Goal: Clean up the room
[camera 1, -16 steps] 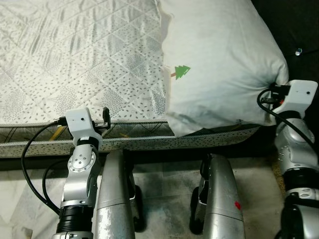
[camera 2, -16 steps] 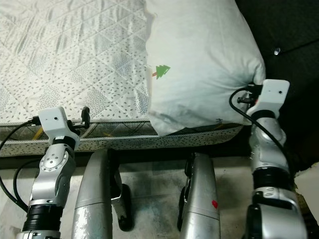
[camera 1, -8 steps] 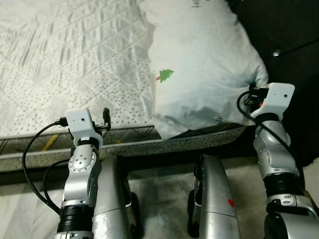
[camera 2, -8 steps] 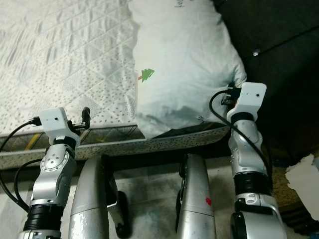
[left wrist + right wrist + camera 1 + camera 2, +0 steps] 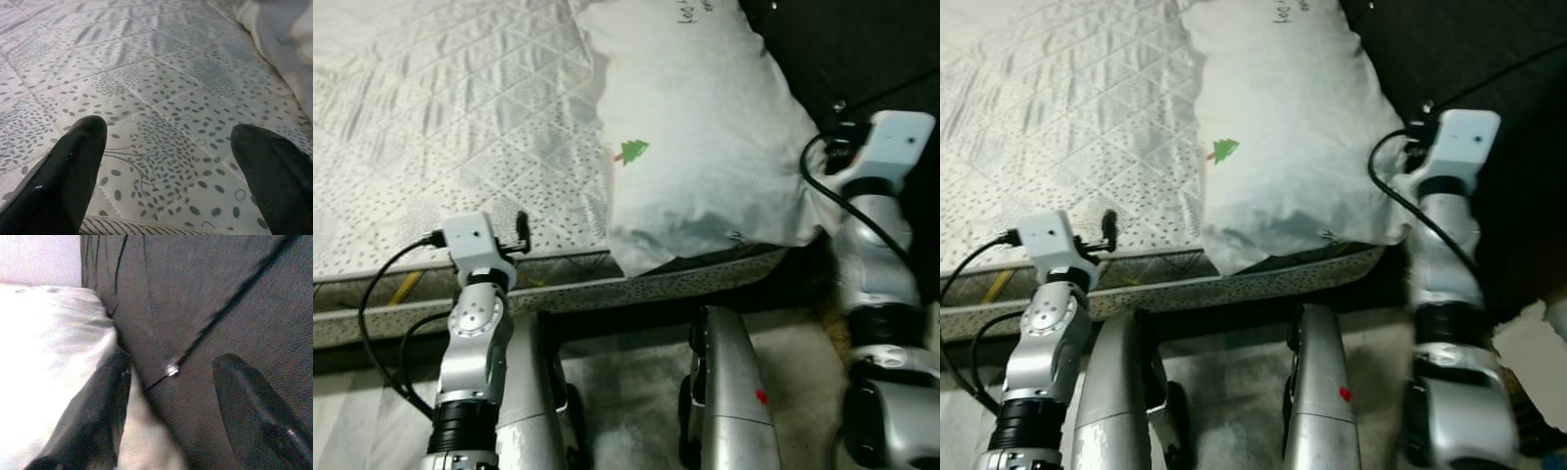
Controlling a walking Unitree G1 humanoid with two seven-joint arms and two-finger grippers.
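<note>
A white pillow (image 5: 705, 127) with a small green tree mark (image 5: 632, 151) lies at the right end of the patterned mattress (image 5: 440, 147), overhanging its front edge. My right gripper (image 5: 168, 401) is open at the pillow's right edge. One finger (image 5: 98, 426) rests against the pillow (image 5: 44, 362), the other finger (image 5: 254, 406) is in front of the dark headboard (image 5: 205, 293) and its stud (image 5: 171, 369). My left gripper (image 5: 168, 147) hovers open and empty just above the mattress (image 5: 161, 83) near its front edge, left of the pillow.
The dark padded headboard (image 5: 862, 39) stands right behind the pillow. The mattress side and bed frame (image 5: 685, 279) run across just in front of my legs (image 5: 734, 392). A pale scrap (image 5: 1528, 343) lies on the floor at the right.
My right gripper has risen from the pillow's lower right corner up along its right edge toward the headboard. The view has shifted. The left arm has kept its place.
</note>
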